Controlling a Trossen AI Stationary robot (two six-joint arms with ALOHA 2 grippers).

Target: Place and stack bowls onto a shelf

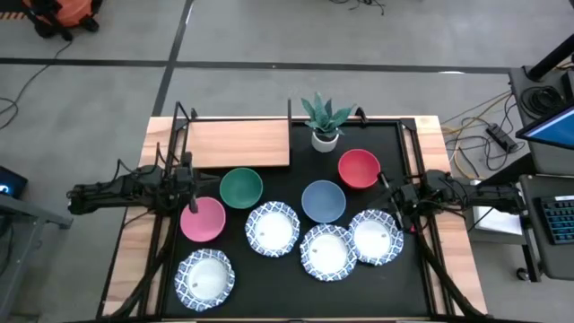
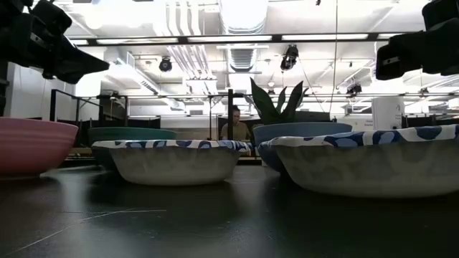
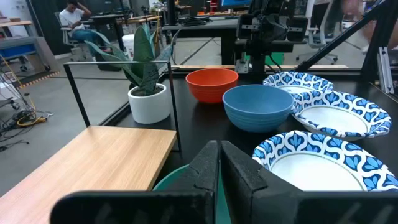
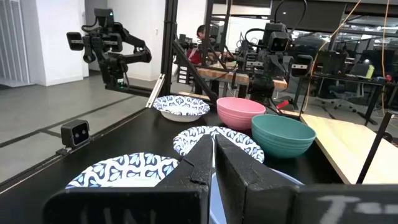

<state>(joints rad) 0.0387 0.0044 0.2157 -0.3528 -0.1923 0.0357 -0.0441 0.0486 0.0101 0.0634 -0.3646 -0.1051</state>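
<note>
The light-wood shelf (image 1: 238,144) on its black frame stands bare at the back left. In front of it sit the green bowl (image 1: 240,187), pink bowl (image 1: 203,219), blue bowl (image 1: 323,200) and red bowl (image 1: 359,168). Patterned bowls lie along the front: one at the centre (image 1: 272,228), two overlapping at the right (image 1: 328,251) (image 1: 377,237), one at the front left (image 1: 204,277). My left gripper (image 1: 195,186) hovers shut between the pink and green bowls, holding nothing (image 3: 219,152). My right gripper (image 1: 388,196) hangs shut and holds nothing, beside the red bowl, above the right patterned bowl (image 4: 213,146).
A white pot with a green plant (image 1: 323,124) stands just right of the shelf, behind the red bowl. The black tabletop (image 1: 269,287) has wooden side strips and black frame rails. A person sits far off in the room behind the table.
</note>
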